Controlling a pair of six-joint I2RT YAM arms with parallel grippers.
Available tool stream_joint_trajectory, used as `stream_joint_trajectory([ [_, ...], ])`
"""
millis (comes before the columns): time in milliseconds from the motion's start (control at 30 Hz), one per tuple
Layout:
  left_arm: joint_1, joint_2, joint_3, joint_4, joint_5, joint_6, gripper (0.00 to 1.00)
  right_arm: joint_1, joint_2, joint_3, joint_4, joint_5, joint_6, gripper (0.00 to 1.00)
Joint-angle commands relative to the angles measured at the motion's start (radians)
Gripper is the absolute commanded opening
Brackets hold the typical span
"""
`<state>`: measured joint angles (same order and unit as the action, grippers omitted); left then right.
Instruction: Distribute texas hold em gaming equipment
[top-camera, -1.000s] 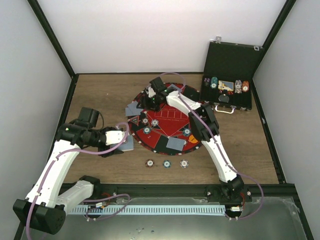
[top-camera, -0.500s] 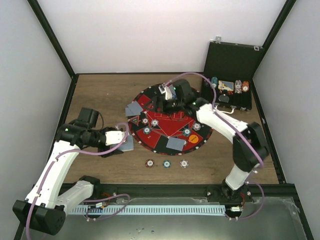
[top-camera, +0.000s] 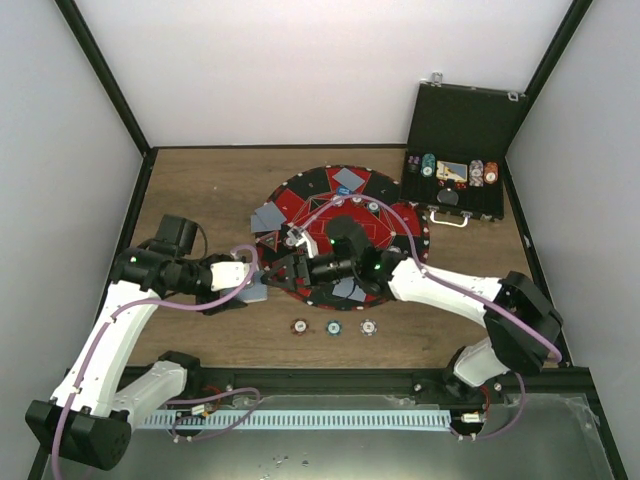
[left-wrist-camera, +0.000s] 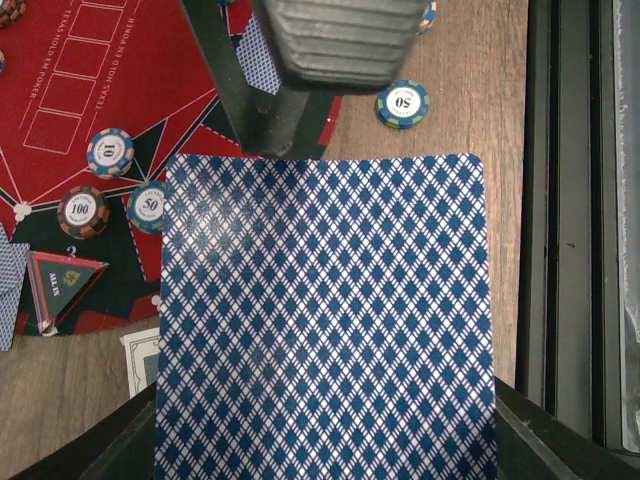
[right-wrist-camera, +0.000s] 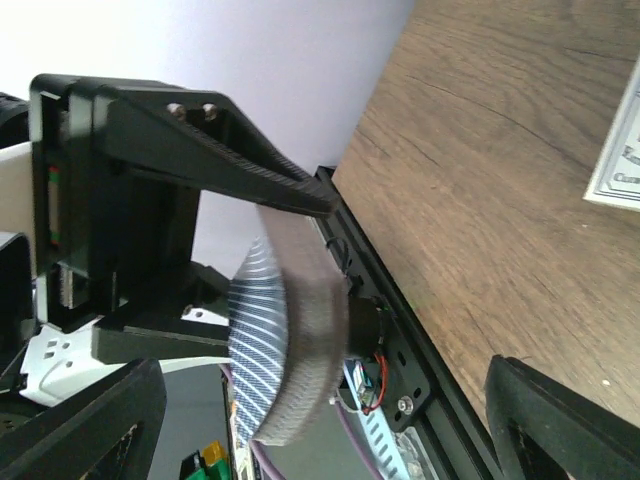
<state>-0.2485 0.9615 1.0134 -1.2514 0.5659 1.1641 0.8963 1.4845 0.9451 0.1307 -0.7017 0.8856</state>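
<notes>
My left gripper is shut on a deck of blue-backed cards, held over the near left rim of the mat. The deck also shows in the right wrist view, edge-on. My right gripper is open and empty, its jaws spread wide, just right of the deck and facing it. One of its fingers hangs over the deck's far edge. Dealt cards lie on the mat. Three chips sit in a row on the wood. Chips marked 10, 100 and 50 lie on the mat.
The round red-and-black mat fills the table's middle. The open black case with more chips stands at the back right. A white card lies on the wood. The black frame rail runs along the near edge.
My right arm has swung from the far side of the mat across to the near left, up to the deck in my left gripper. The left arm has not moved.
</notes>
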Motion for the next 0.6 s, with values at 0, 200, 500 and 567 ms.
stream_joint_trajectory([
  [0, 0.002, -0.013, 0.030, -0.008, 0.043, 0.013, 0.04, 0.032, 0.009, 0.037, 0.085, 0.013, 0.035, 0.89],
  [200, 0.002, -0.015, 0.033, -0.014, 0.040, 0.017, 0.04, 0.072, 0.091, 0.087, 0.120, -0.008, 0.051, 0.86],
  [500, 0.002, -0.015, 0.035, -0.013, 0.046, 0.022, 0.04, 0.090, 0.182, 0.167, 0.126, -0.011, 0.067, 0.79],
  [567, 0.002, -0.015, 0.039, -0.014, 0.046, 0.023, 0.04, 0.090, 0.199, 0.176, 0.128, -0.009, 0.073, 0.77],
])
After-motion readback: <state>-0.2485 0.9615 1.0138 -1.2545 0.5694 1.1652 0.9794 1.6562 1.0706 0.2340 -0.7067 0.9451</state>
